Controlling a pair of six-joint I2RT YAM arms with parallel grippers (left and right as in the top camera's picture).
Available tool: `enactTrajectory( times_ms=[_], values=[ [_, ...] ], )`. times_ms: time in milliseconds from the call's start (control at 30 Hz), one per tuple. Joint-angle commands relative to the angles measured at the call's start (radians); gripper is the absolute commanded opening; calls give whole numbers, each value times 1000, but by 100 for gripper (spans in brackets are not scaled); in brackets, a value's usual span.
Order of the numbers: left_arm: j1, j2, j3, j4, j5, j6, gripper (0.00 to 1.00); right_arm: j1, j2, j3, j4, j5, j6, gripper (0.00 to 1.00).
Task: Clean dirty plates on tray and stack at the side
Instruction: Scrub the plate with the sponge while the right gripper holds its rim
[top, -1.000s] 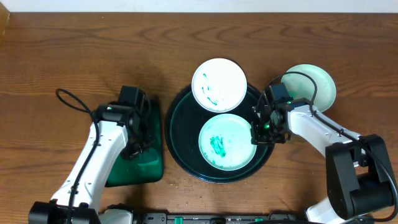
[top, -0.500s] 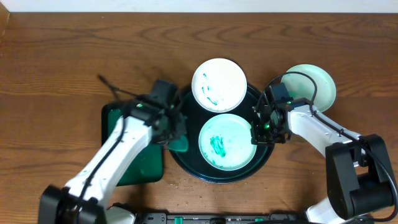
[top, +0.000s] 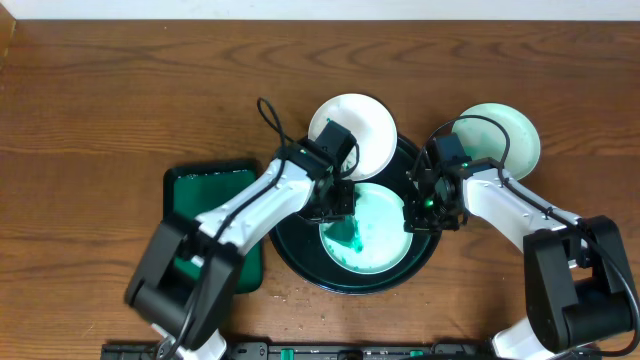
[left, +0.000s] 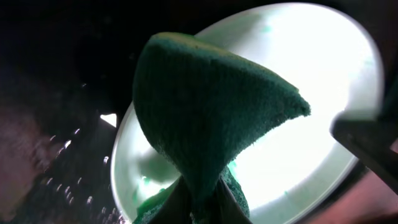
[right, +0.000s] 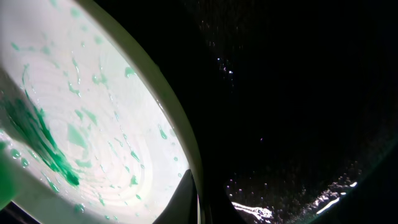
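Observation:
The round dark tray (top: 290, 232) holds two white plates. The near plate (top: 378, 232) is smeared with green; it also shows in the left wrist view (left: 298, 124) and the right wrist view (right: 93, 124). The far plate (top: 365, 125) leans on the tray's back rim. A third plate (top: 505, 135) lies on the table at the right. My left gripper (top: 343, 218) is shut on a green sponge (left: 205, 118) and presses it on the near plate. My right gripper (top: 418, 212) is shut on the near plate's right rim (right: 198, 186).
A small rectangular green tray (top: 215, 230) sits on the wooden table to the left of the round tray. The right arm reaches past the third plate.
My left arm has swung right from the rectangular tray with the sponge onto the near plate. The right gripper has stayed on the plate's rim.

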Motion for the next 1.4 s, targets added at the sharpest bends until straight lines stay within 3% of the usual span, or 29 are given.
enactTrajectory(
  times_ms=[0,433,600,767,1033,1167,1367],
  values=[
    [13,75,19,8,67,-27,7,18,71,-32,15,35,-14,1],
    [-75,195,22,166,343,-28,7,18,71,-32,15,35,-14,1],
    [-138,195,27,188,342,-68,7,18,71,-32,10,35,-14,1],
    [-96,196,27,88,224,-111,7,18,71,-32,-1,35,-14,1],
    [54,196,27,-162,-145,-68,7,18,71,-32,5,35,-14,1],
    [86,196,27,-167,-235,-57,7,18,71,-32,11,35,-14,1],
    [82,197,27,-106,-241,-70,7,18,71,-32,10,35,-14,1]
  ],
)
